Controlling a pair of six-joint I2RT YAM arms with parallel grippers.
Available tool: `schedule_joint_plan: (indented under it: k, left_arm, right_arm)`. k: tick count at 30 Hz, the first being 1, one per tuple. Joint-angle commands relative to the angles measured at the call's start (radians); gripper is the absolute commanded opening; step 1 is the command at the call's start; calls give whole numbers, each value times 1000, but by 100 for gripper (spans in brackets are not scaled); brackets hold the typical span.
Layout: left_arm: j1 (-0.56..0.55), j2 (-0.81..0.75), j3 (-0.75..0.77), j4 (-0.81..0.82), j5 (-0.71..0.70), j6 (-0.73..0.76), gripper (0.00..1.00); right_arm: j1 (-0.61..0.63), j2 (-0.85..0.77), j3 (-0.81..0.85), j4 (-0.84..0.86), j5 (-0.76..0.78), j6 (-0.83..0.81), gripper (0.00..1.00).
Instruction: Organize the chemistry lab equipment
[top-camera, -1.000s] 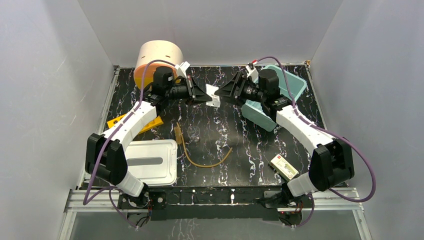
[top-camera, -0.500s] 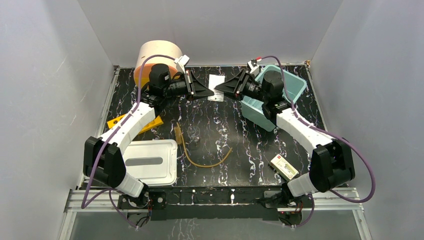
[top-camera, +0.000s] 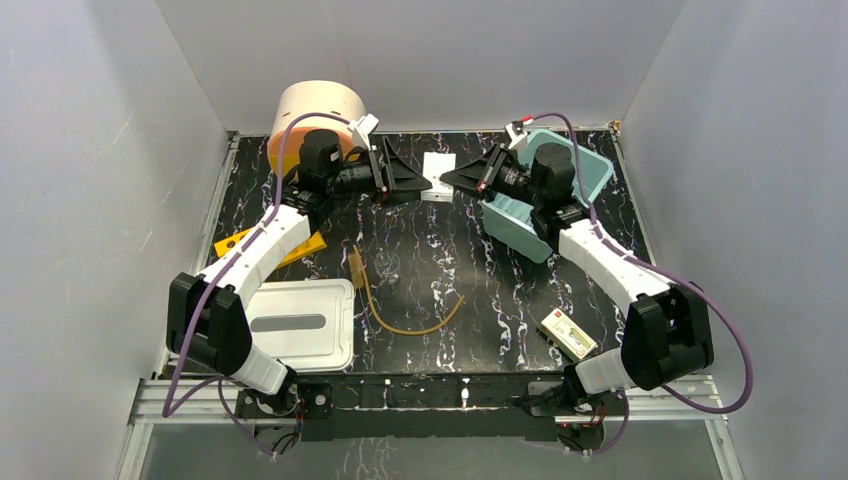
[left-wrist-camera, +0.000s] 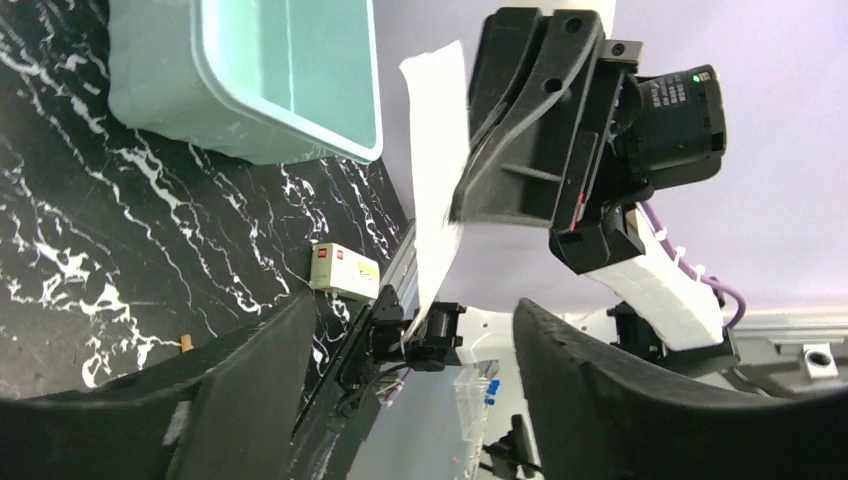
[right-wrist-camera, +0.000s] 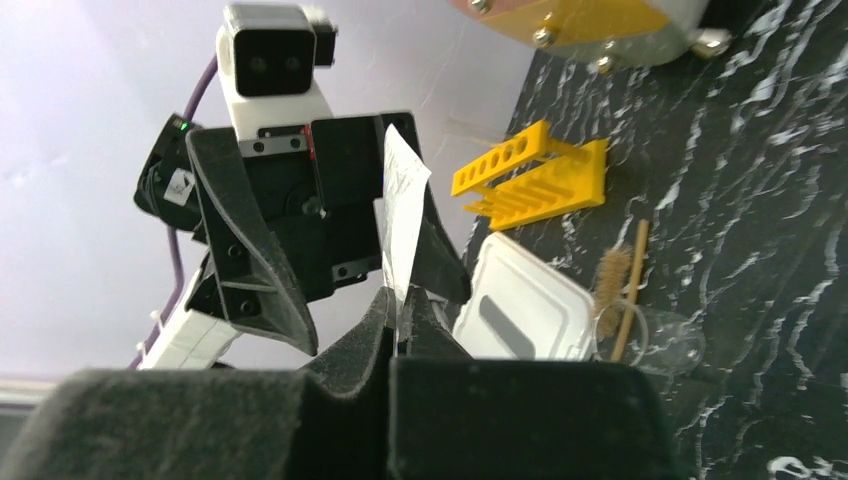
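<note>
Handover of the white packet (top-camera: 437, 163) from one arm to the other seems to be the step in hand. It is held in the air above the far part of the counter (top-camera: 450, 250), between the two arms. To do it well, the left hand (top-camera: 420, 178) should draw straight back, so that its fingers do not brush the thin sheet and turn it in the other grip. The right hand (top-camera: 450, 180) should move only when the left fingers are away from the packet, and then go to the teal bin (top-camera: 515, 232), which stands just beside it. I judge that the bin is the right place, but the views do not prove this. The packet looks light and floppy and is pinched only at one edge, so a slow move is safer than a fast swing.

The right hand is pressed together on the packet. In the right wrist view its two pads (right-wrist-camera: 350, 345) meet on the near edge, and the packet (right-wrist-camera: 403, 215) stands up out of them. The left hand is spread partly. In the left wrist view its fingers (left-wrist-camera: 250, 400) stand on either side with a clear gap, and the packet (left-wrist-camera: 435, 180) is in the middle, touching neither as far as I can see. So the right hand alone carries it. The amber rubber hose (top-camera: 410, 328) and the tiny clear glass flask (top-camera: 388, 268) lie on the counter, not yet sorted.
</note>
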Motion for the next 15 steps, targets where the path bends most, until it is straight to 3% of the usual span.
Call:
schedule_joint_plan:
  k: [1,5,9,15]
  left_arm:
    - [16,-53,11,-100,-26,40,77]
    - [28,-59,13,-221,-107,85,82]
    - [28,-63,35,-348,-174,147,83]
    - [29,-71,48,-406,-217,183,84]
  right_arm:
    - [-68,-40,63,-109,37,-129,0]
    - [-168,-42,133,-337,129,-292,0]
    - [-239,-32,207,-573,374,-451,0]
    - [-249,24,244,-711,727,-562,0]
